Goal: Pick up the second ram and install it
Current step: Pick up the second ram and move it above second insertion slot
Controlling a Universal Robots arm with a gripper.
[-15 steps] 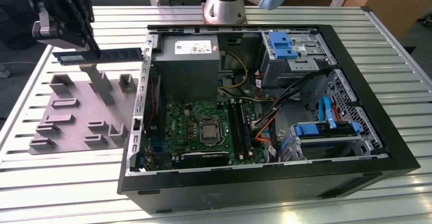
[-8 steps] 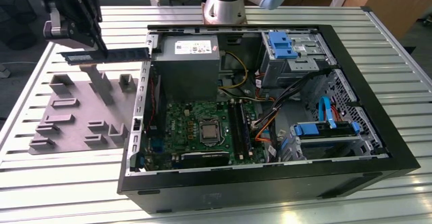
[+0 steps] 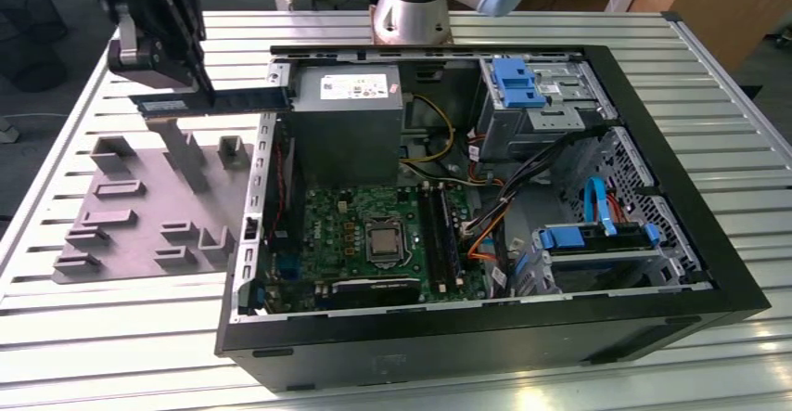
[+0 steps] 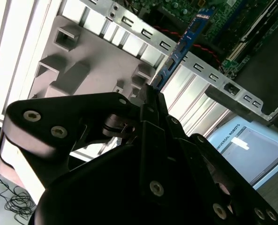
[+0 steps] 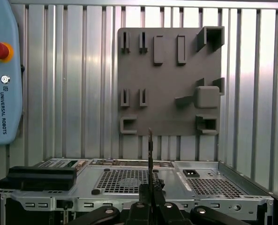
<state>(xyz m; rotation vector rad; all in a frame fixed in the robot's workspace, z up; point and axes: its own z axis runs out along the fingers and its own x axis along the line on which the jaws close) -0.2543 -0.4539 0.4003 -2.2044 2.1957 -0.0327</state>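
The gripper (image 3: 185, 91) is clamped near the middle of the second ram (image 3: 241, 98), holding it level and on edge in the air between the grey holder tray (image 3: 136, 198) and the open computer case (image 3: 495, 337), likely to suit the long motherboard slots (image 3: 442, 235).

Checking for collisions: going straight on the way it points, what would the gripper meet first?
Probably the grey power supply, reached first by the held second ram; depth is unclear.
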